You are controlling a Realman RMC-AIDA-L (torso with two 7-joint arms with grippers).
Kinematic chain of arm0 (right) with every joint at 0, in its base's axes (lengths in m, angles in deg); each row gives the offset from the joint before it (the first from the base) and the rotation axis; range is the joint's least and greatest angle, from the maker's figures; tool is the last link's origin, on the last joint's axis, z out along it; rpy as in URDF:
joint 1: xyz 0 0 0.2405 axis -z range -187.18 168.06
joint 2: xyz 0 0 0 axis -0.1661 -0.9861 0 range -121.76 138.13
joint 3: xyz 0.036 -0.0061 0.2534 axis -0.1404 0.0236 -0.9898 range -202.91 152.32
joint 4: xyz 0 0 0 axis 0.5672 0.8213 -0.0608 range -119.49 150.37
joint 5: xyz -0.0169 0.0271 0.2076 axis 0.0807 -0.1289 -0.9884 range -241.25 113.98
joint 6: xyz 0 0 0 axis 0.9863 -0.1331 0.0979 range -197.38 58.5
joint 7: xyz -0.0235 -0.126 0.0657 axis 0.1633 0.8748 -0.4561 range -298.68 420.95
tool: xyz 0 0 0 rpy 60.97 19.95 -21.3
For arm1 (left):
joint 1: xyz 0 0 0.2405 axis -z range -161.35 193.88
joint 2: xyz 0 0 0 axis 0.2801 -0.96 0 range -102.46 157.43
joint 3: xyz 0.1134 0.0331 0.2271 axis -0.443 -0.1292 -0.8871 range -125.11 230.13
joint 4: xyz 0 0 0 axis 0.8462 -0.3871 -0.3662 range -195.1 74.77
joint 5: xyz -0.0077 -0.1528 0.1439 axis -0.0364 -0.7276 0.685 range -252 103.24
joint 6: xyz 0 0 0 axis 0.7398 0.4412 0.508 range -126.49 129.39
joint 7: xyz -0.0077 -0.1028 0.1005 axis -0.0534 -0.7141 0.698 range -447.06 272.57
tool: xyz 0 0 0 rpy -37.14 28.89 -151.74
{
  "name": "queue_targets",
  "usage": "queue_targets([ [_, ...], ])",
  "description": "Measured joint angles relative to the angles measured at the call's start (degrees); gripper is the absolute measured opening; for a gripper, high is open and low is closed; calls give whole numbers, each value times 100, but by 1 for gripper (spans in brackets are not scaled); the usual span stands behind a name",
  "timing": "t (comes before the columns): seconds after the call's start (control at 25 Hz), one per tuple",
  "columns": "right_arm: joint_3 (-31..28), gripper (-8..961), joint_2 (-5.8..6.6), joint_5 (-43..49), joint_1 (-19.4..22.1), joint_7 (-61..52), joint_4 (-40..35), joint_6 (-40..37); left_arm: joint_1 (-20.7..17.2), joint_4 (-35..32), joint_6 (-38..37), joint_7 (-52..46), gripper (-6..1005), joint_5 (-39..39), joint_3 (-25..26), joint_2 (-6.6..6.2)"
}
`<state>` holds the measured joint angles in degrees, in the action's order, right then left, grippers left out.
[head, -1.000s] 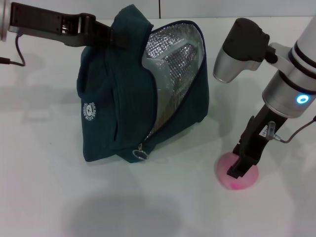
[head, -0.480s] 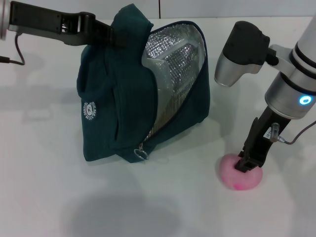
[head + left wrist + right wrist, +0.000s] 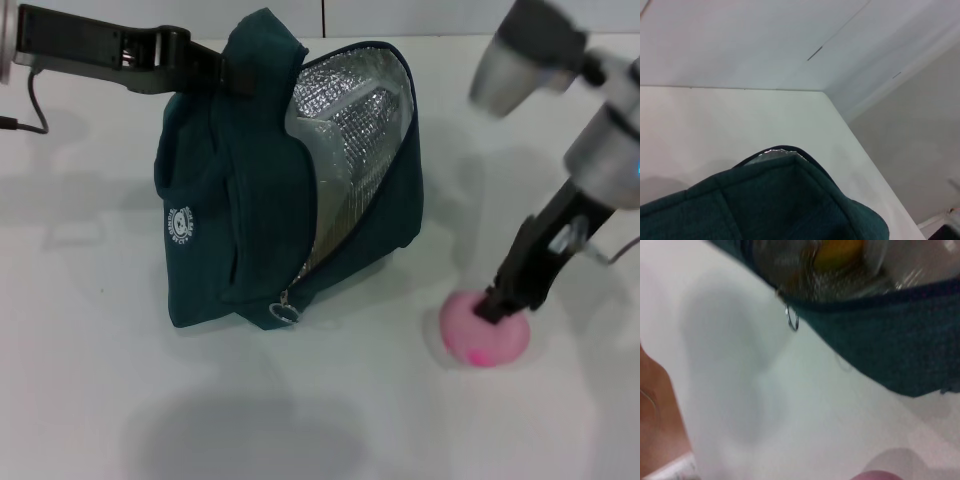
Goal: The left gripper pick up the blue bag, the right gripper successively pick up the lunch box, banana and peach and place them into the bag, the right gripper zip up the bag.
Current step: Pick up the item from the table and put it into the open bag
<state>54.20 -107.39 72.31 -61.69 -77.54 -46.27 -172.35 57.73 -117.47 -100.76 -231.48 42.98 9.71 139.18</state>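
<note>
Dark teal fabric bag (image 3: 270, 190) with a silver quilted foil lining (image 3: 350, 140) stands on the white table (image 3: 90, 330), its mouth gaping toward the robot's right and a metal zipper ring (image 3: 287, 311) hanging at its lower front edge. At the bag's top left corner, the left gripper (image 3: 228, 72) is clamped on the cloth and holds it up; the left wrist view shows only the bag's upper rim. To the right of the bag and apart from it, a round pink peach (image 3: 484, 338) is being lifted just off the table, and the right gripper (image 3: 497, 304) is on its top with fingers closed against the fruit. Through the right wrist view something yellow (image 3: 840, 252) shows blurred inside the open bag.
</note>
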Motion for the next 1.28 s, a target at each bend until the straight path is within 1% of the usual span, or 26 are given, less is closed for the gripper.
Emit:
queue_targets([
  [0.08, -513, 70, 13, -30, 15, 112, -25, -171, -2, 0, 0, 0, 42, -3, 5, 0],
  [0.2, -1642, 60, 44, -87, 19, 333, -59, -596, 6, 10, 0, 0, 42, -3, 7, 0],
  [0.28, -2084, 54, 93, -216, 3, 389, -61, -787, 20, 17, 0, 0, 42, -3, 1, 0],
  [0.32, -2350, 51, 171, -420, -3, 404, -61, -907, 26, 20, 0, 0, 42, -3, -3, 0],
  [0.4, -2588, 45, 280, -752, 2, 410, -61, -998, 32, 26, -10, 0, 42, -3, -5, 0],
  [0.44, -2702, 41, 372, -1081, 19, 410, -31, -1020, 34, 30, -28, 0, 42, -3, -5, 0],
  [0.48, -2763, 38, 439, -1313, 35, 410, 6, -1017, 34, 32, -49, 1, 42, -3, -1, -1],
  [0.56, -2800, 35, 531, -1662, 53, 423, 101, -956, 32, 35, -102, 10, 42, -9, 19, -4],
  [0.6, -2801, 35, 554, -1786, 69, 444, 153, -903, 30, 36, -121, 17, 42, -14, 25, -5],
  [0.68, -2809, 35, 531, -1897, 96, 550, 222, -719, 17, 36, -134, 23, 42, -65, 33, -6],
  [0.8, -2796, 36, 367, -1917, 121, 766, 255, -492, -13, 43, -145, 27, 42, -157, 39, -11],
  [0.84, -2795, 36, 285, -1921, 114, 859, 284, -449, -18, 45, -147, 29, 42, -167, 39, -13],
  [0.96, -2789, 36, 100, -2028, 63, 1097, 355, -318, -20, 46, -149, 33, 42, -172, 40, -15],
  [1.0, -2772, 39, 64, -2076, 53, 1148, 368, -272, -20, 46, -150, 33, 42, -172, 40, -15],
  [1.08, -2626, 46, 22, -2240, 50, 1234, 428, -125, -19, 46, -150, 34, 42, -172, 28, -17],
  [1.28, -2275, 64, 26, -2422, 51, 1319, 638, 142, -17, 45, -150, 36, 42, -172, 19, -18],
])
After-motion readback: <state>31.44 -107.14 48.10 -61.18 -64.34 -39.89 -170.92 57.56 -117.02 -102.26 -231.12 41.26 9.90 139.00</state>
